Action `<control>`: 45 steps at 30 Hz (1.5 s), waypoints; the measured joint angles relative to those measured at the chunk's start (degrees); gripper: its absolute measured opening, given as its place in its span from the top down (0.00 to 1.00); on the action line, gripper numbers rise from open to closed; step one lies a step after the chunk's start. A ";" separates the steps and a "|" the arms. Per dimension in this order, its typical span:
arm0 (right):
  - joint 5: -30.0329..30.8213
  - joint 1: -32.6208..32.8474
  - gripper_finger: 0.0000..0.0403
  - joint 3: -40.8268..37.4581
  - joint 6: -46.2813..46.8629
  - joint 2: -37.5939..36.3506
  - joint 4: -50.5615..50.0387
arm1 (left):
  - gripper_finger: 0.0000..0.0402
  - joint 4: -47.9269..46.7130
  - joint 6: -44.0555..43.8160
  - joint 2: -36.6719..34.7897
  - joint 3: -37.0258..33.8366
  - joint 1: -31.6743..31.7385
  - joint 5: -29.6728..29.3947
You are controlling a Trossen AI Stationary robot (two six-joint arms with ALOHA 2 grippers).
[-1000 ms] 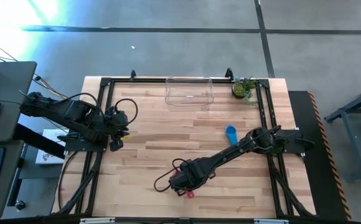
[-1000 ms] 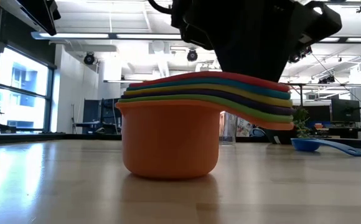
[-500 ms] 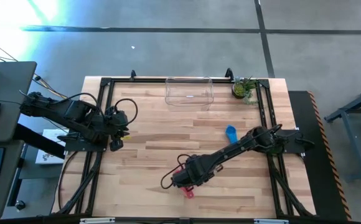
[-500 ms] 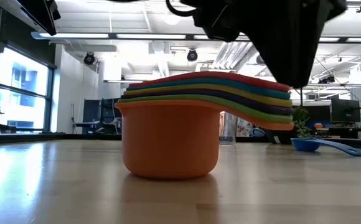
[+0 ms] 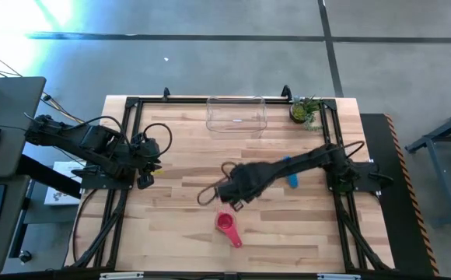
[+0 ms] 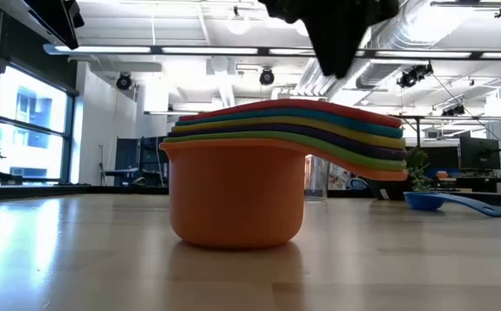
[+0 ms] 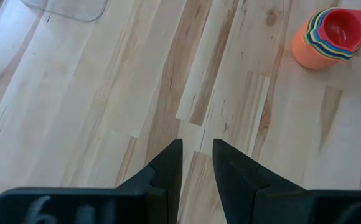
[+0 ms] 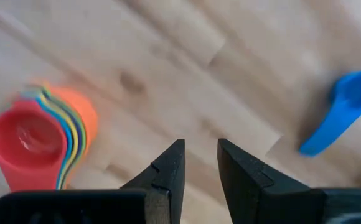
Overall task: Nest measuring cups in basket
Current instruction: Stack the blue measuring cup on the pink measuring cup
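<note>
The nested stack of measuring cups point(image 5: 226, 225) stands on its orange bottom cup point(image 6: 236, 197), a red cup on top point(image 8: 28, 140), handles fanned to one side. It also shows in the left wrist view point(image 7: 328, 34). A single blue cup point(image 8: 344, 109) lies on the table, partly under the right arm point(image 5: 291, 181). The clear basket point(image 5: 235, 115) sits at the far edge. My right gripper point(image 5: 231, 198) hovers just beyond the stack, open by a narrow gap point(image 8: 200, 160), holding nothing. My left gripper point(image 7: 197, 163) waits at the table's left side point(image 5: 144, 180), narrowly open.
A small potted plant point(image 5: 304, 111) stands at the far right corner beside the basket. Black frame rails run along the table's edges point(image 5: 132, 140). Bare wood lies between the stack and the basket point(image 5: 210, 155).
My right gripper has risen off the stack of cups and drawn back toward the far edge, leaving the stack uncovered. The stack has stayed where it was on the table.
</note>
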 joint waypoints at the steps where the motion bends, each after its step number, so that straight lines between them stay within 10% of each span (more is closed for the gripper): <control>1: 0.92 -0.81 0.78 0.00 -1.15 -0.83 -0.02 | 0.81 -0.02 0.00 -0.01 0.00 -0.01 0.00; 20: 9.38 -18.44 0.78 -1.64 -25.60 -14.37 0.03 | 0.81 -0.08 1.07 0.01 0.00 2.03 -0.02; 45: 7.71 -27.04 0.77 -58.11 -9.56 -55.37 18.68 | 0.81 -0.04 1.07 0.01 0.00 8.71 -0.04</control>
